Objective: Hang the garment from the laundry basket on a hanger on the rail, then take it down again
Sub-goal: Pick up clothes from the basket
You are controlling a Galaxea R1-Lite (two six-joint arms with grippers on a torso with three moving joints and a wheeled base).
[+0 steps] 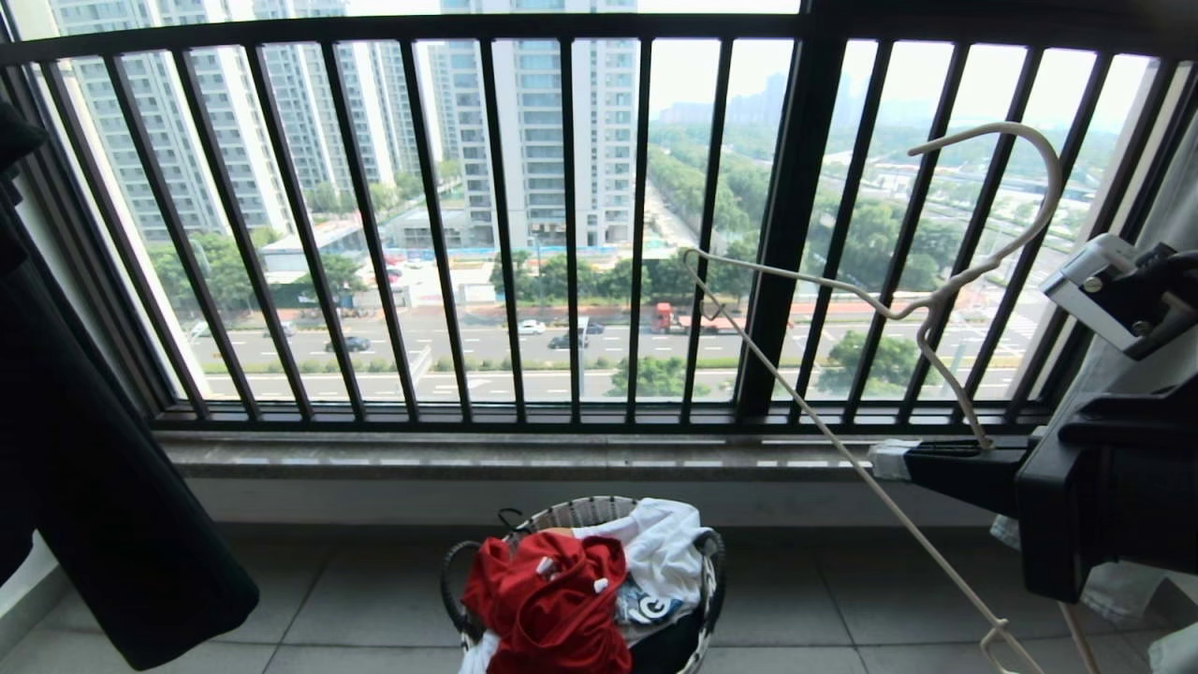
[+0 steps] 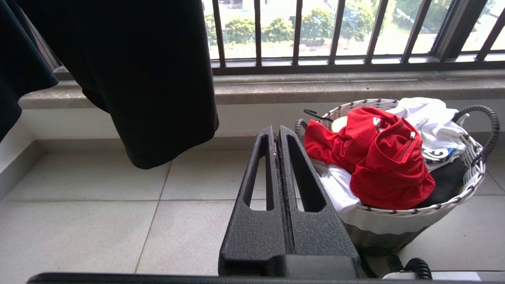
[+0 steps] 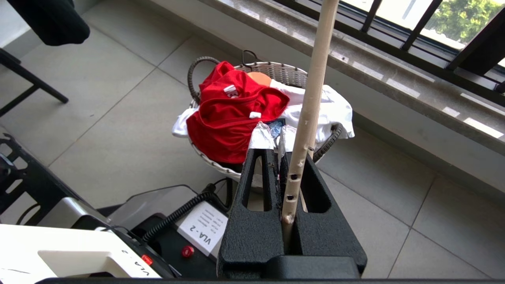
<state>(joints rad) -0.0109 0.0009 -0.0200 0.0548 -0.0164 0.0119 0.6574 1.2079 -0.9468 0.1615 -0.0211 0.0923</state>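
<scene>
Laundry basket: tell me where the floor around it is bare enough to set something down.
Bare tile lies left of the laundry basket, between it and the hanging black garment, and right of it, up to the right gripper, whose jaws are shut on the hanger. The basket itself is crowded: the red garment and white clothes heap over its rim.

The garment (image 2: 378, 157) is soft, matt red cloth crumpled in the laundry basket (image 2: 414, 221) of smooth white plastic-looking weave with ribbed black handles, the hanger (image 1: 898, 309) is thin off-white coated wire, chipped in places, and both grippers' fingers (image 2: 276, 189) are rough, grainy black plastic.
</scene>
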